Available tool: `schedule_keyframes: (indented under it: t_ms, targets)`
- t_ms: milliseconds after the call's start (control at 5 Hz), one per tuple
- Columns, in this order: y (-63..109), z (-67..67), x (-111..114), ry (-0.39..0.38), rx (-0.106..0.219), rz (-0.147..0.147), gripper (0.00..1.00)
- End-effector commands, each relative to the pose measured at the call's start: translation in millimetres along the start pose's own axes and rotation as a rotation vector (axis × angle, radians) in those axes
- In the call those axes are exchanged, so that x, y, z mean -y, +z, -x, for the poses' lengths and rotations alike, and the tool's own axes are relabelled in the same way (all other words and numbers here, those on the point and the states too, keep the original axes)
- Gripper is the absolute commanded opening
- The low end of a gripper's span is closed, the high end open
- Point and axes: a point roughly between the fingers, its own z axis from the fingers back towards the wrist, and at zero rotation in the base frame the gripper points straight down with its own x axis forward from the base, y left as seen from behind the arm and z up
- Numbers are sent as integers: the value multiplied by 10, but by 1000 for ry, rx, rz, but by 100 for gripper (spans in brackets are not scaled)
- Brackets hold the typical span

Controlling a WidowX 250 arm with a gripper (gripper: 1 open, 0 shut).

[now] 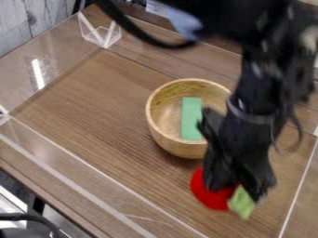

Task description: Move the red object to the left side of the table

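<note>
One red toy (214, 191), green leaf end, at the near right of the table (93, 153), between the fingers of the pincer (228, 189), closed on it. One bowl (165, 113) just beyond, green block (192, 119) inside; pincer partly covers its rim.

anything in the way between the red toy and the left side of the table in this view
nothing visible straight across from the red toy in the gripper; the wooden bowl sits just above that line
</note>
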Motion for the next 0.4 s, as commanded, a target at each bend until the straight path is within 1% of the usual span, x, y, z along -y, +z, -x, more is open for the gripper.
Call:
schedule_keyframes:
  t_ms: [0, 200]
  targets:
    - [295, 0, -292, 90, 56, -17, 0]
    - [305, 75, -618, 149, 51, -42, 0]
